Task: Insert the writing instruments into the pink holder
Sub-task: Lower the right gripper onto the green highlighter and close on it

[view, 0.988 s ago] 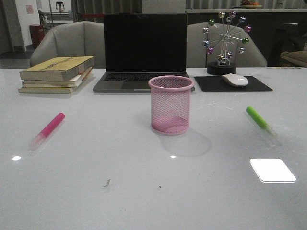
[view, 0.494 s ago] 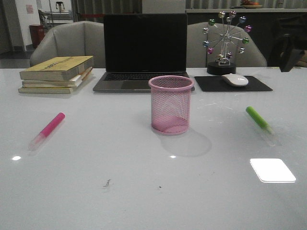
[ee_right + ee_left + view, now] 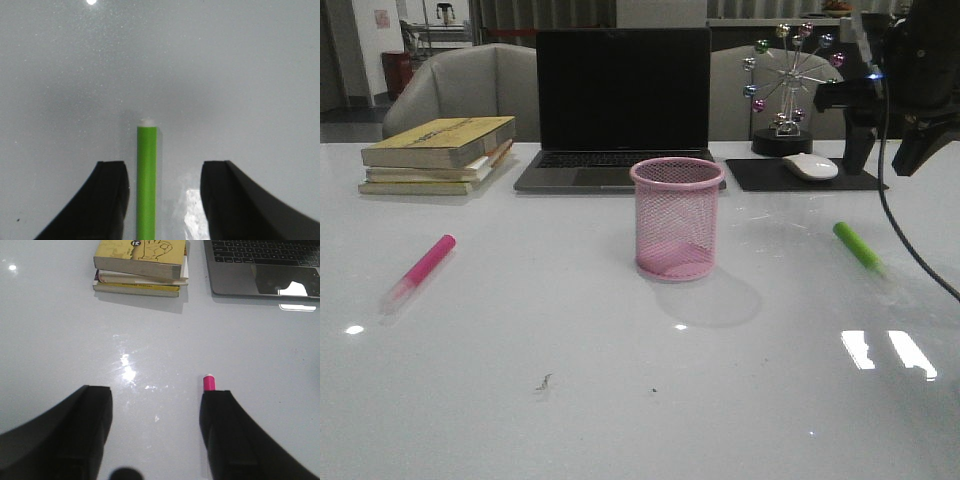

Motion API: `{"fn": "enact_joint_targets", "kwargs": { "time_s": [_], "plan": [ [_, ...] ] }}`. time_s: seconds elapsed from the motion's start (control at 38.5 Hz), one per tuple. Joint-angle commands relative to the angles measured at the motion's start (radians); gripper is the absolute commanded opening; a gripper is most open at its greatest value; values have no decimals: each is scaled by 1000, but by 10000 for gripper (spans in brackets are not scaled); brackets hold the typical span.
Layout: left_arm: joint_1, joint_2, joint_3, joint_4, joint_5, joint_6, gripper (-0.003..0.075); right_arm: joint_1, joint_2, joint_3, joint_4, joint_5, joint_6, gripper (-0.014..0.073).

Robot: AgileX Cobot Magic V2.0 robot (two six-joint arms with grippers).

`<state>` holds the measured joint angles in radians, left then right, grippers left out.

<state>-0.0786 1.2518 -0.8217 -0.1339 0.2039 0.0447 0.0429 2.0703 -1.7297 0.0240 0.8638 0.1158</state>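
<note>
The pink holder [image 3: 675,220] stands upright in the middle of the table. A pink marker [image 3: 420,270] lies to its left and a lime green marker [image 3: 858,246] to its right, both flat on the table. My right gripper [image 3: 885,150] hangs open well above the green marker. In the right wrist view the green marker [image 3: 147,180] runs between the spread fingers of that gripper [image 3: 165,167], closer to one finger. My left gripper [image 3: 157,395] is open over bare table. Only the pink marker's end [image 3: 209,382] shows past one finger [image 3: 230,430].
A stack of yellow books [image 3: 438,155] sits back left and an open laptop [image 3: 620,105] stands behind the holder. A white mouse [image 3: 810,166] on a black pad [image 3: 760,176] and a ferris-wheel ornament [image 3: 790,85] are back right. A cable [image 3: 910,240] hangs from the right arm.
My right arm has come in from the upper right and moved left to stand over the green marker. The bright patch on the table at front right has shrunk.
</note>
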Motion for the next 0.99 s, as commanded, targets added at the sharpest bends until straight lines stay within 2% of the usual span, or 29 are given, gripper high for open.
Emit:
{"fn": "enact_joint_targets", "kwargs": {
  "time_s": [0.0,0.21,0.65,0.81,0.96],
  "plan": [
    [-7,-20,-38,-11,-63,-5,456,-5,9,-117,10,35,-19,450],
    [-7,-20,-38,-11,-63,-5,456,-5,115,-202,38,91,-72,450],
    [-7,-20,-38,-11,-60,-5,456,-5,192,-203,76,80,-75,430],
    [-7,-20,-38,-11,-60,-5,456,-5,193,-202,75,81,-75,327],
    [-7,-20,-38,-11,-60,-5,456,-5,193,-202,75,81,-75,161]
  ]
}}
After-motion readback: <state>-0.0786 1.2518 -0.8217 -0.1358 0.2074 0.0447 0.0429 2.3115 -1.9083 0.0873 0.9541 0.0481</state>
